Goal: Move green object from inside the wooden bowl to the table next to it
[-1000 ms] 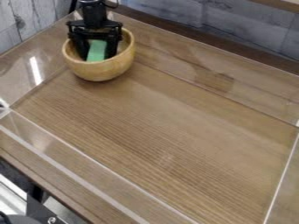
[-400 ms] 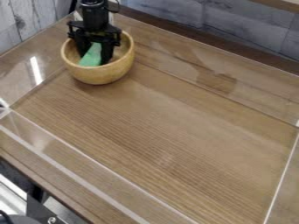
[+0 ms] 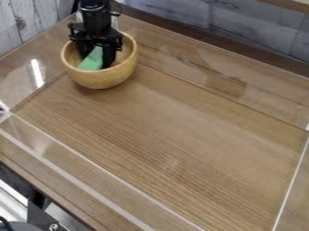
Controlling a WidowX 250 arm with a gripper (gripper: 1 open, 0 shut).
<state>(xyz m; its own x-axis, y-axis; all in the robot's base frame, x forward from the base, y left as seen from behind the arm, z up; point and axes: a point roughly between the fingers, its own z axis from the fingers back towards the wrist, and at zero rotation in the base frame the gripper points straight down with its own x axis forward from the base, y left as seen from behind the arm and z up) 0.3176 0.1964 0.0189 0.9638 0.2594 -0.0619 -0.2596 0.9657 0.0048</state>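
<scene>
at table's [image 3: 182,135] far left corner, black gripper [image 3: 96,52] points down into wooden bowl [image 3: 99,76], fingers clamped on either side of green block [image 3: 92,60]; block sits tilted inside bowl.

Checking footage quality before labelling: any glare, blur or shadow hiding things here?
Camera view: soft white glare streaks the acrylic wall at left; low resolution softens everything; the dark gripper covers part of the green object inside the wooden bowl; shadows faint.

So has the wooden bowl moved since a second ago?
Yes. The wooden bowl has slid slightly toward the left acrylic wall.
</scene>
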